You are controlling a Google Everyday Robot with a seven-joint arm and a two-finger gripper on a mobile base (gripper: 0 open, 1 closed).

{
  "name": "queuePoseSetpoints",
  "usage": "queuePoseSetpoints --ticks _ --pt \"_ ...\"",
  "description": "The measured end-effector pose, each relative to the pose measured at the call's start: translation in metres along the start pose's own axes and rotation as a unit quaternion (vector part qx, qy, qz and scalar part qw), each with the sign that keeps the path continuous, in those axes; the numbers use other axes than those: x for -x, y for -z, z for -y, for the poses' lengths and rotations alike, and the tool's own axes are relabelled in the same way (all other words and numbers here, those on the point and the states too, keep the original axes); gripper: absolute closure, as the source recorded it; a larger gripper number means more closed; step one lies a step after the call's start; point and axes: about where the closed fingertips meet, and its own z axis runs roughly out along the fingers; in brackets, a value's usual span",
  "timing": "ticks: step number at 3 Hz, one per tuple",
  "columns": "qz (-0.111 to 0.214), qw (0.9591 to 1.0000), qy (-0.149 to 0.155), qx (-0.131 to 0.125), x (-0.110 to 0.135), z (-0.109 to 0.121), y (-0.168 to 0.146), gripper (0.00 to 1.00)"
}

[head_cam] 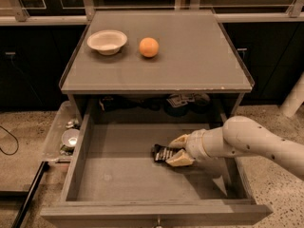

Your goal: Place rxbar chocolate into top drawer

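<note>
A pale speckled floor (266,122) and a row of dark cabinets (28,80) surround the grey cabinet I am working at, whose top drawer (123,175) stands pulled out wide towards the camera, its small knob (156,221) just showing at the bottom edge. The rxbar chocolate (160,153) is inside that drawer, right of the middle and low over the flat grey bottom, though I cannot tell whether it touches the wood. My gripper (172,151) is letting go of the bar at its right end, one tan finger (179,140) behind it and the other in front, so the black wrapper sticks out to the left. There are pale marks on the wrapper, but I can read no word or brand there. My white arm (256,144) comes in over the drawer's right wall. At the back, under the cabinet top (190,56), sits a packet with a black-and-white print (183,100), also unreadable. On the cabinet top, towards its far left, a white bowl (107,41) and an orange (148,47) stand near each other without touching. Left of the drawer, on the floor, a clear plastic bin (59,137) holds some metal pieces, and a dark cable (7,141) curls farther left.
</note>
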Motion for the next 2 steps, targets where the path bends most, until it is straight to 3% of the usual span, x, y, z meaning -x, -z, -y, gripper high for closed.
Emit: queuePoseSetpoints --ticks 1,2 --pt "0.006 0.9998 0.004 0.017 0.003 -0.010 0.005 0.11" --pt "0.015 0.9992 0.035 0.010 0.026 -0.021 0.037 0.00"
